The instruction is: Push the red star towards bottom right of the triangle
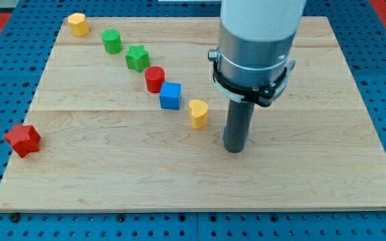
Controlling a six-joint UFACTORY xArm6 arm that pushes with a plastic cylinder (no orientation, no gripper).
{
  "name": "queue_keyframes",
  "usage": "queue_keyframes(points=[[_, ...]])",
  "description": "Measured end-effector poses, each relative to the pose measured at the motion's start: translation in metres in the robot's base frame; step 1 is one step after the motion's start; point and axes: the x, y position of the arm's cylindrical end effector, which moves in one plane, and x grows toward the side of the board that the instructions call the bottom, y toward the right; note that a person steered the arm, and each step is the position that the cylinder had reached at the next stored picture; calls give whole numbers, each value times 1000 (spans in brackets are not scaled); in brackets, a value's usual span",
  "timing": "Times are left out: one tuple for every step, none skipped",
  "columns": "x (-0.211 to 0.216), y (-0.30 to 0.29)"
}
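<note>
One arm's top cropped, my tip (pixel 234 150) beside yellow heart (pixel 198 113), red star (pixel 23 140) far left

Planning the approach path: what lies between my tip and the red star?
In the camera view, only bare board lies between my tip and the red star; the yellow heart sits above that line.

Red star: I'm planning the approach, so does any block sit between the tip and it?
Nothing visible does. No block lies between my tip and the red star; the yellow heart sits just toward the view's top of that line.
</note>
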Motion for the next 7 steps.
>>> queue_keyframes(points=[[30,-32],[48,-110],[65,-198],[56,-281],[42,-359],[32,-362],[-7,-357]])
